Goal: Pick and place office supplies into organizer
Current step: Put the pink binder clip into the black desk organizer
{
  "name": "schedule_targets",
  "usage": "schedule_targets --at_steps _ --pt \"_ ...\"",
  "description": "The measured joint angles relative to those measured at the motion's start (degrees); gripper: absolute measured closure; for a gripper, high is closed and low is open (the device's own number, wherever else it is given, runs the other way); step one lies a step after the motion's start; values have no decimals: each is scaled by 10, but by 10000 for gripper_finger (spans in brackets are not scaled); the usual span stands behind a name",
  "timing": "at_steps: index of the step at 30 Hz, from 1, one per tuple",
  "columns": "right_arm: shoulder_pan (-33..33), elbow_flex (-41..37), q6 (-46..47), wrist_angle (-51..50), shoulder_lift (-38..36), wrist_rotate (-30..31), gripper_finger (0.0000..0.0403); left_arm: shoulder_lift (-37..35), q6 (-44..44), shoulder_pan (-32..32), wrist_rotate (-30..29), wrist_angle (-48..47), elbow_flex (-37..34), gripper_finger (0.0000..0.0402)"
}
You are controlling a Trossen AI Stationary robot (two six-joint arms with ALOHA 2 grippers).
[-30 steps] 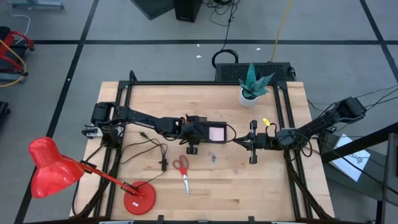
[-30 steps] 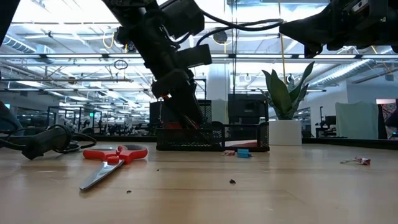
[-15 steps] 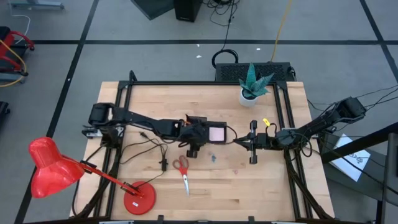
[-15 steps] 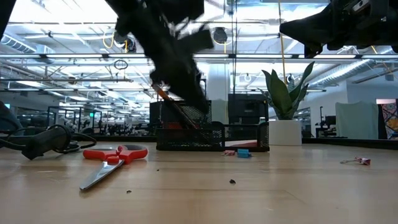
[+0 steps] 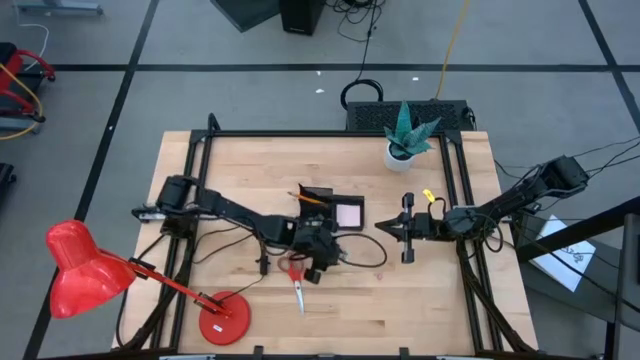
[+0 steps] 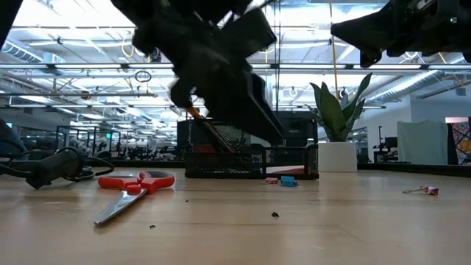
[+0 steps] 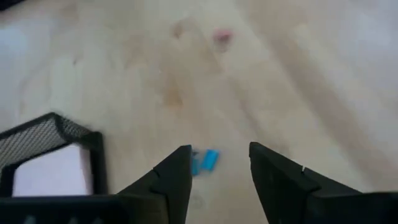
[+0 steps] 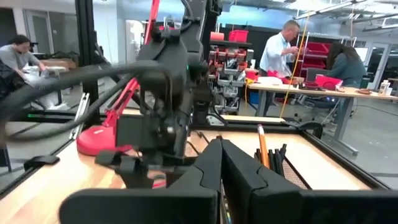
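while above the blue clips [image 7: 205,160] | left pincer [image 7: 214,163] parted, empty | right pincer [image 8: 221,163] closed, empty

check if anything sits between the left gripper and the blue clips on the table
Nothing visible does. In the left wrist view the left gripper has its fingers apart, with the blue clips on bare wood just ahead of the gap. The organizer stands off to one side.
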Motion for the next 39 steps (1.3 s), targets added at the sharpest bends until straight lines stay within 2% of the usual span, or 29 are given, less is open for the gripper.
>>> schedule_targets --at_steps 3,11,19,24,36,39 --pt "0 0 0 3 0 0 399 7 -7 17 -25 -29 -2 231" --pt "0 0 -3 0 0 0 399 14 -21 44 23 -45 0 229" --pt "0 0 -3 -10 0 0 399 16 -33 46 36 -45 0 229" --pt "0 0 -2 -11 0 1 399 42 -40 46 36 -16 -1 229" --pt "0 0 -3 -11 0 2 399 61 -64 46 18 -1 0 230" --pt "0 0 -2 -12 0 2 399 61 -57 47 27 -13 1 248"
